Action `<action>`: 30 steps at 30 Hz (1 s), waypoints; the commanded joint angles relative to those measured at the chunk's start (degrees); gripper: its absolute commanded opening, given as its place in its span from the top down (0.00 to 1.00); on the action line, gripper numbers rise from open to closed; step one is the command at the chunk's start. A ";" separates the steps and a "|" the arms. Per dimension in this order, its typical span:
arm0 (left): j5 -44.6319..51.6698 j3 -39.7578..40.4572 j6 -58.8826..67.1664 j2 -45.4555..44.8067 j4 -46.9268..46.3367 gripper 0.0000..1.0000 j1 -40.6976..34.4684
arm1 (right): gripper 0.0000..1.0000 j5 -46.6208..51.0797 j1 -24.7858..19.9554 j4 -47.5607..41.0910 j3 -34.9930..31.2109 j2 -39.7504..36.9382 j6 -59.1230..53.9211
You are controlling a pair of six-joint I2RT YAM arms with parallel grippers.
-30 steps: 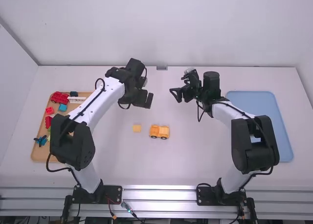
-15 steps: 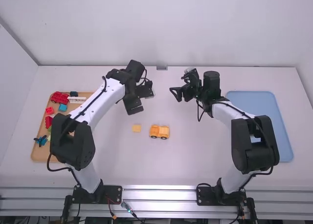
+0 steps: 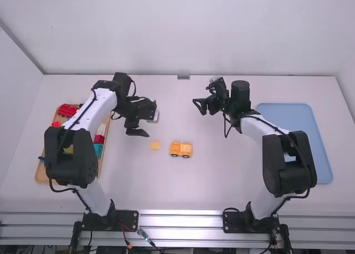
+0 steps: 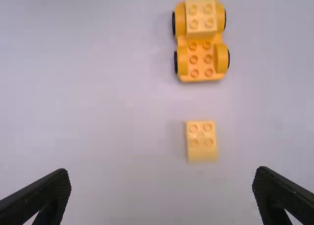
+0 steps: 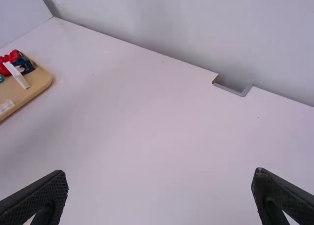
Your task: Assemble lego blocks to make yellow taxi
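Note:
My left gripper (image 3: 145, 122) stands above the table, up and to the left of the loose yellow block (image 3: 155, 145). In the left wrist view that gripper (image 4: 162, 195) is open, and the 2x2 block (image 4: 201, 141) lies on the table with its studs up. The yellow wheeled car (image 3: 181, 149) stands just right of the block; on one end of the car (image 4: 201, 60) sits a yellow block (image 4: 200, 17). My right gripper (image 3: 203, 107) is held beyond the car and to its right. Its fingers are apart with nothing between them in the right wrist view, where the gripper (image 5: 161, 195) faces bare table.
At the left, under the left arm, a wooden tray (image 3: 42, 175) holds red, blue and other coloured parts. A blue tray (image 3: 299, 132) lies at the right beside the right arm. The back wall (image 3: 183, 32) rises behind the table's far edge.
My left gripper has swung left and slightly toward the near side, and its arm now covers more of the wooden tray. The right arm, the loose block and the car have stayed put.

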 commanded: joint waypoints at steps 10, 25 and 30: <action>25.73 -23.06 8.07 -0.57 22.36 0.01 6.14 | 0.01 -0.33 -0.33 -1.27 1.53 0.02 0.17; 27.02 -28.33 2.80 10.10 33.07 0.01 7.08 | 0.01 -0.31 1.90 -3.30 1.49 0.02 -1.03; 28.79 -26.43 2.84 13.42 32.81 0.01 7.54 | 0.01 -0.28 2.75 -3.52 1.49 0.02 -1.97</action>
